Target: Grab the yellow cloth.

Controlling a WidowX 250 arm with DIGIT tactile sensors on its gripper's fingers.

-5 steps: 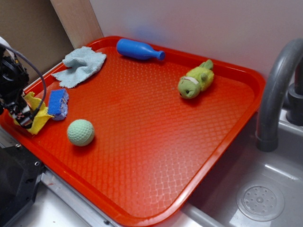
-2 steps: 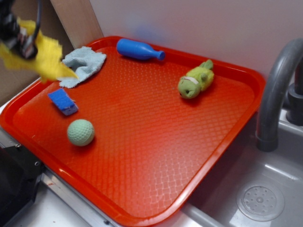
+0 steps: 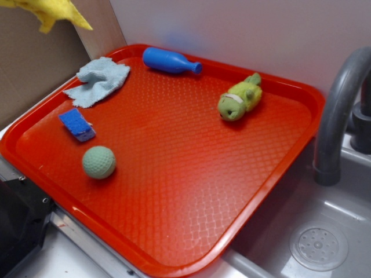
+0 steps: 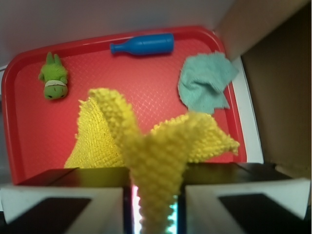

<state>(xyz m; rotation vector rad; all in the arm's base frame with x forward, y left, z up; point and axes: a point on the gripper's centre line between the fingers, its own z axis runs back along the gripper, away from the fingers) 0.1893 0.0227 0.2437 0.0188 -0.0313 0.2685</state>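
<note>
The yellow cloth [image 3: 55, 13] hangs high above the tray's far left corner, only its lower folds showing at the top left edge of the exterior view. The gripper itself is out of that view. In the wrist view my gripper [image 4: 155, 195] is shut on the yellow cloth [image 4: 151, 146], which is pinched between the two fingers and droops in folds over the red tray [image 4: 29, 146] far below.
On the red tray [image 3: 191, 174] lie a pale blue-grey cloth [image 3: 98, 80], a blue bottle [image 3: 170, 61], a yellow-green plush toy [image 3: 239, 98], a blue sponge block [image 3: 76, 124] and a green ball [image 3: 98, 161]. A grey faucet [image 3: 339, 110] and sink [image 3: 319, 243] stand at right.
The gripper has lifted the yellow cloth from the tray's left edge beside the blue block, up and out past the top of the exterior view. The blue block shifted slightly.
</note>
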